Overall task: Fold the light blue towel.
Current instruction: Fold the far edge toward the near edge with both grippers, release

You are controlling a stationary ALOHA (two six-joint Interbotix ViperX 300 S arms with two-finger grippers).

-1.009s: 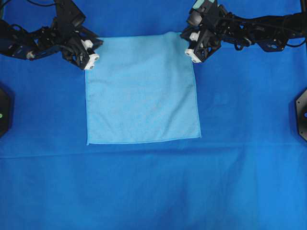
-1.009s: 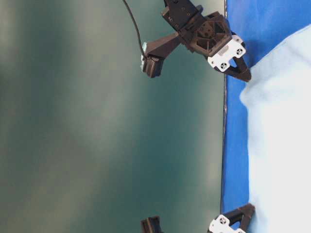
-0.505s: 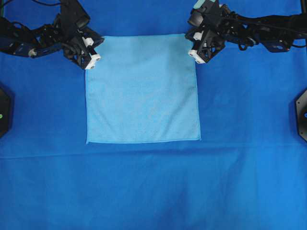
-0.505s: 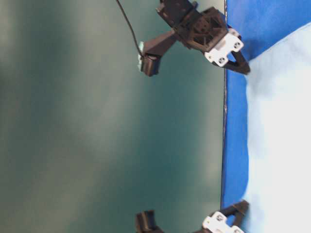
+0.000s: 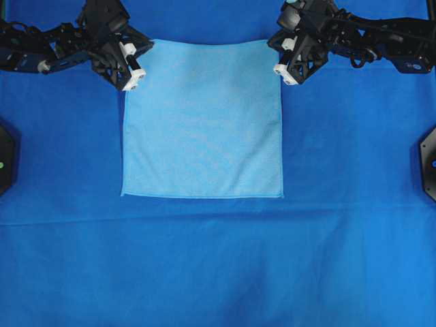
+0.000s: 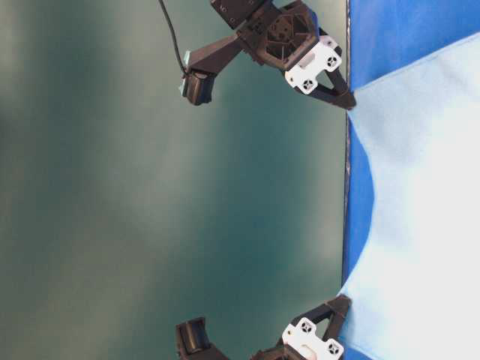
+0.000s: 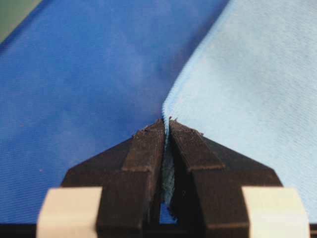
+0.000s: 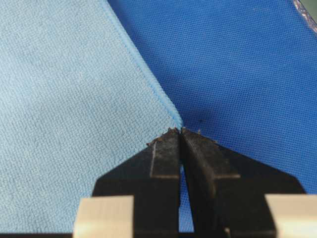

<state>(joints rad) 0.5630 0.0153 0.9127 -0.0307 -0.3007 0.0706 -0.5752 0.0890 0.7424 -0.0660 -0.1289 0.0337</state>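
Both claws, left claw and right claw, pinch only the towel's far corner tips; uneven pulling could tug one free.

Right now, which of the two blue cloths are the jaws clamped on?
The light blue towel, pinched at its far corners; the darker royal-blue cloth lies flat beneath it.

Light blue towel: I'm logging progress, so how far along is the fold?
Done: the left gripper and the right gripper are each shut on a far corner of the light blue towel. In hand: both corners are lifted off the royal-blue cloth. Left: carrying them over to the near edge; no crease shows.
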